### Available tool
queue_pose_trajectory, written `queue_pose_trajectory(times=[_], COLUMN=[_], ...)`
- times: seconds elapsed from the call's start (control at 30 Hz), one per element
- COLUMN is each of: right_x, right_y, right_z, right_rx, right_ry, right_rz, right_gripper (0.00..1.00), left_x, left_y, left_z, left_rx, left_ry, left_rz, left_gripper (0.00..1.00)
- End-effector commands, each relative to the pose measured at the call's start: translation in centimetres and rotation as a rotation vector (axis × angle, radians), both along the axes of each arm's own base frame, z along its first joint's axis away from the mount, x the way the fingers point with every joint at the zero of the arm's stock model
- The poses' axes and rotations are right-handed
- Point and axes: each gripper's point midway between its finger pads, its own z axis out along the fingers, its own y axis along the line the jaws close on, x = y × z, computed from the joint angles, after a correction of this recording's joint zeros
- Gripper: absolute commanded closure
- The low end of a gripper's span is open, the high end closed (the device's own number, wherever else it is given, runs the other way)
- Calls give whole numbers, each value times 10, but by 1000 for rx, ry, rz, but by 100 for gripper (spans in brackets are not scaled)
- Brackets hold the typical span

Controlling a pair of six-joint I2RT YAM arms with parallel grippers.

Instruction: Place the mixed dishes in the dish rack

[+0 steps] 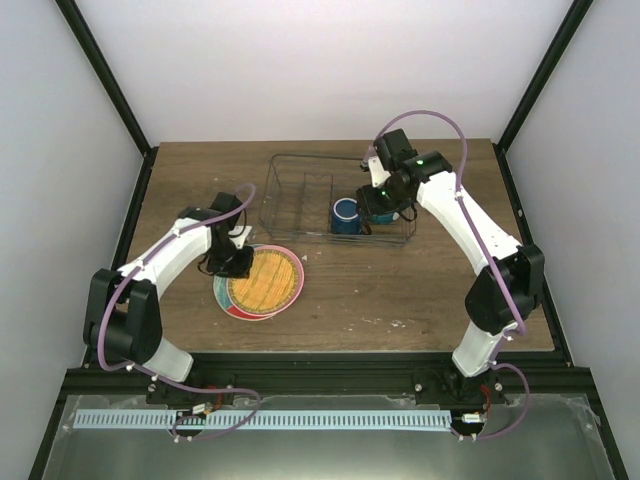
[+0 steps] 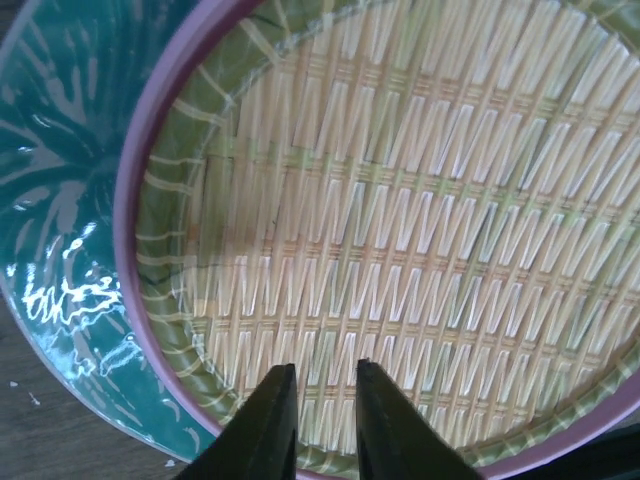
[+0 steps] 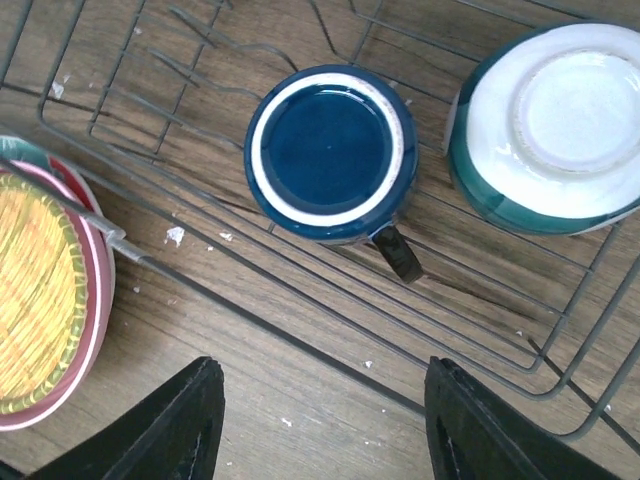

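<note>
A plate with an orange-yellow woven face (image 1: 266, 279) (image 2: 400, 220) (image 3: 30, 290) and a pink rim lies on a teal-patterned plate (image 2: 60, 200) on the table. My left gripper (image 1: 235, 264) (image 2: 322, 368) hovers low over its left edge, its fingers almost together with only the woven face showing in the narrow gap. The dark blue mug (image 1: 346, 215) (image 3: 330, 150) stands upside down in the dish rack (image 1: 300, 195) (image 3: 300, 290). Beside it the cream and teal bowl (image 3: 545, 125) also sits upside down. My right gripper (image 1: 378, 208) (image 3: 322, 375) is open above the rack's near side, holding nothing.
The rack's upright wire dividers (image 1: 290, 195) fill its left half. White crumbs (image 3: 175, 236) dot the wooden table (image 1: 400, 290). Black frame posts and white walls close in the table's sides and back.
</note>
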Motion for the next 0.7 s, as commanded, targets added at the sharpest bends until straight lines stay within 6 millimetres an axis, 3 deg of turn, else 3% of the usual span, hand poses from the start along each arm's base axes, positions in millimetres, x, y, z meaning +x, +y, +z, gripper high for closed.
queue_pose_trajectory(times=[0.0,0.13,0.47,0.67], right_x=[-12,-29,-81,-98], right_y=[12,33,86,122], right_z=[13,5,-24,-43], right_rx=[50,47,92,101], right_ry=[-8,27,127,169], right_rz=[37,89,184,261], right_gripper=[43,43,44,44], left_x=[8,12,17,18], left_y=[7,10,11,9], left_z=[8,8,-7,-14], left_rx=[39,60,75,65], left_ry=[-33,-44,-43,-40], left_rz=[-6,-4,6,4], left_gripper=[75,66,66,67])
